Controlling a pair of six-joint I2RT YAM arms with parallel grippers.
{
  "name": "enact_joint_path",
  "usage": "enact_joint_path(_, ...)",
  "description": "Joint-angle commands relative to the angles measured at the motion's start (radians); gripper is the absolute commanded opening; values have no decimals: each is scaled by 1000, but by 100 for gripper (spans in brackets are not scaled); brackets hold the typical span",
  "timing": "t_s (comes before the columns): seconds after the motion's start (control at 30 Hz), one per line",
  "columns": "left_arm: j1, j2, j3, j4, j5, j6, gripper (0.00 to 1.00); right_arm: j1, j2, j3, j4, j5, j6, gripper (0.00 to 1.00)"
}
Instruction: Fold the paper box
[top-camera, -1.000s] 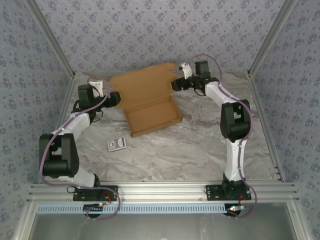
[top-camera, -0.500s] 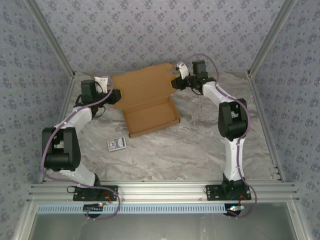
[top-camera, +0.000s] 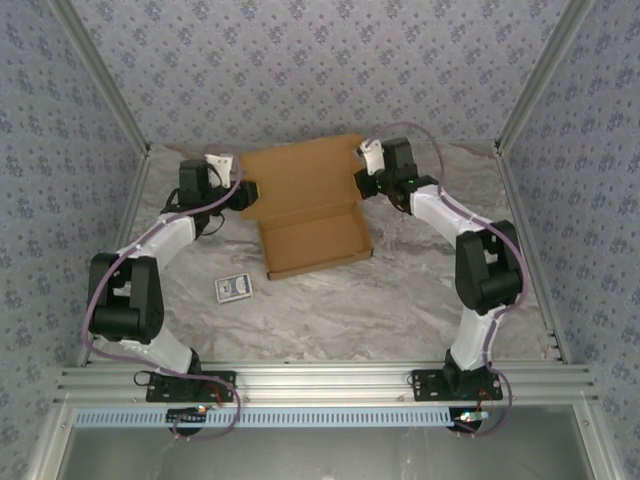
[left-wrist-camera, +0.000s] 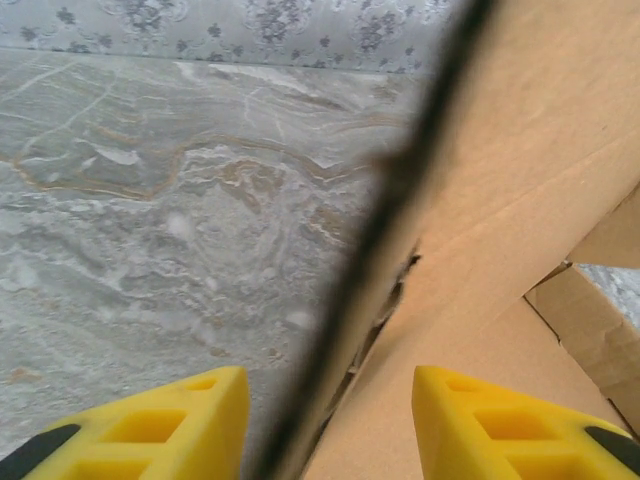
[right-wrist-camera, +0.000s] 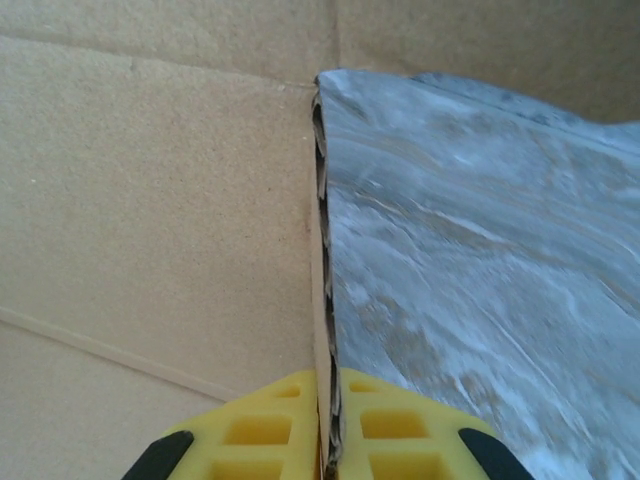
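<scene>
The paper box (top-camera: 318, 242) is brown cardboard lying at the back middle of the table, its shallow tray toward me and its lid panel (top-camera: 303, 172) tilted up behind. My left gripper (top-camera: 246, 193) is at the lid's left edge. In the left wrist view the yellow fingers (left-wrist-camera: 190, 420) of that gripper (left-wrist-camera: 330, 425) stand apart on either side of the blurred cardboard edge (left-wrist-camera: 400, 200), with gaps on both sides. My right gripper (top-camera: 365, 184) is at the lid's right edge. It is shut (right-wrist-camera: 328, 430) on the corrugated edge of the cardboard (right-wrist-camera: 150, 200).
A small blue-and-white card packet (top-camera: 233, 288) lies on the marble table (top-camera: 400, 300) in front of the box, to the left. Patterned walls and aluminium posts (top-camera: 525, 95) close in the back and sides.
The left gripper has moved inward along the back and the right one slightly toward me, and both have narrowed. The right one has shut on the lid's edge. The box has shifted slightly right and the lid stands more upright.
</scene>
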Motion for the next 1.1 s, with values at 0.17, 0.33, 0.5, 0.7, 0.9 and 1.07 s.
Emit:
enact_joint_path(0.17, -34, 4, -1, 77, 52, -44, 53, -6, -169, -147, -15, 171, 75, 10)
enact_joint_path(0.33, -34, 6, -3, 71, 80, -14, 55, -7, -188, -154, -27, 177, 65, 10)
enact_joint_path(0.5, -34, 28, 14, 41, 80, 10, 39, -6, -180, -145, -32, 182, 73, 10)
enact_joint_path(0.7, -72, 27, 13, 67, -52, -42, 24, 15, -172, -143, -23, 227, 156, 9)
enact_joint_path(0.9, -146, -12, -22, 125, -284, -126, 20, 71, -161, -140, -13, 378, 311, 8)
enact_joint_path(1.07, -214, -20, -21, 129, -446, -175, 18, 123, -132, -123, -19, 513, 398, 7)
